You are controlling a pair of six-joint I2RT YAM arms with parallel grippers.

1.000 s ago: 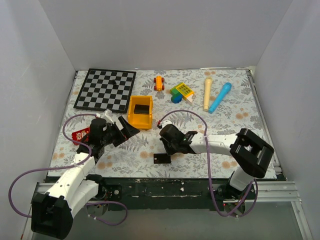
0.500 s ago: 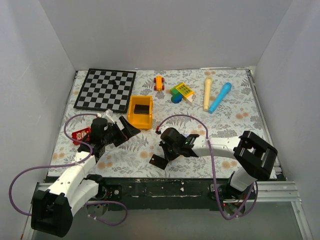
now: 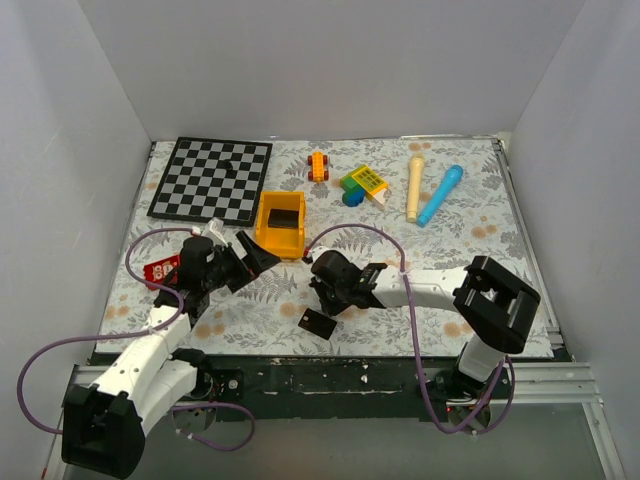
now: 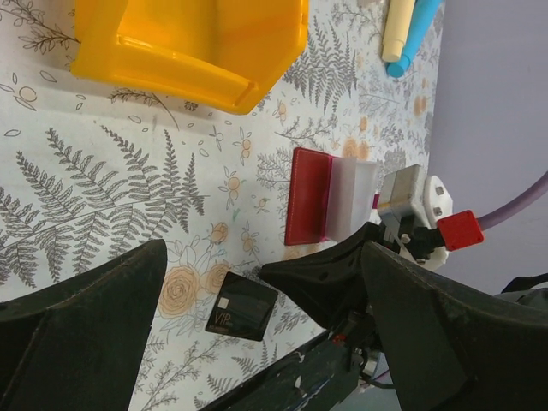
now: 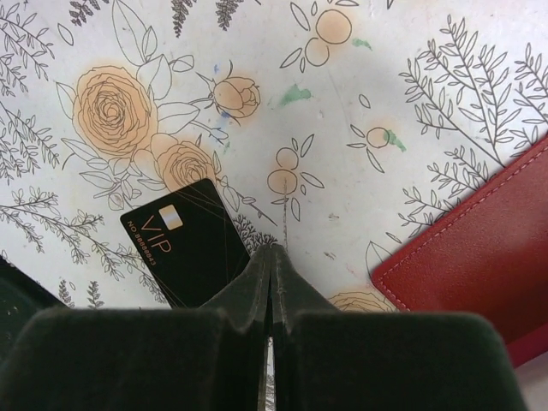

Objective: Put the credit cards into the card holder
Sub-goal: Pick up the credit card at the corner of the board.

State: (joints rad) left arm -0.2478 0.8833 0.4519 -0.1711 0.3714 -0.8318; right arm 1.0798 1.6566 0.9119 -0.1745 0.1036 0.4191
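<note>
One black credit card (image 5: 184, 244) with gold "VIP" lettering lies flat on the floral mat, near the front edge (image 3: 318, 322) (image 4: 241, 306). My right gripper (image 5: 272, 250) is shut with nothing between its fingers. Its tips are down at the mat against the card's right edge (image 3: 321, 301). The maroon card holder (image 5: 479, 248) lies just right of those tips. The left wrist view shows it open, with pale pockets (image 4: 310, 195). From above, the right arm hides it. My left gripper (image 4: 214, 261) hangs open and empty to the left (image 3: 254, 262), well clear of the card.
A yellow bin (image 3: 281, 226) with a dark flat thing inside stands behind the grippers. A chessboard (image 3: 212, 178) lies back left; a toy car (image 3: 318, 166), blocks (image 3: 362, 184) and two tubes (image 3: 428, 190) lie at the back. A red packet (image 3: 160, 269) lies by the left arm.
My right gripper, still shut, has moved left and nearer the front edge. The black card has slid a little left and turned. The left arm has barely moved.
</note>
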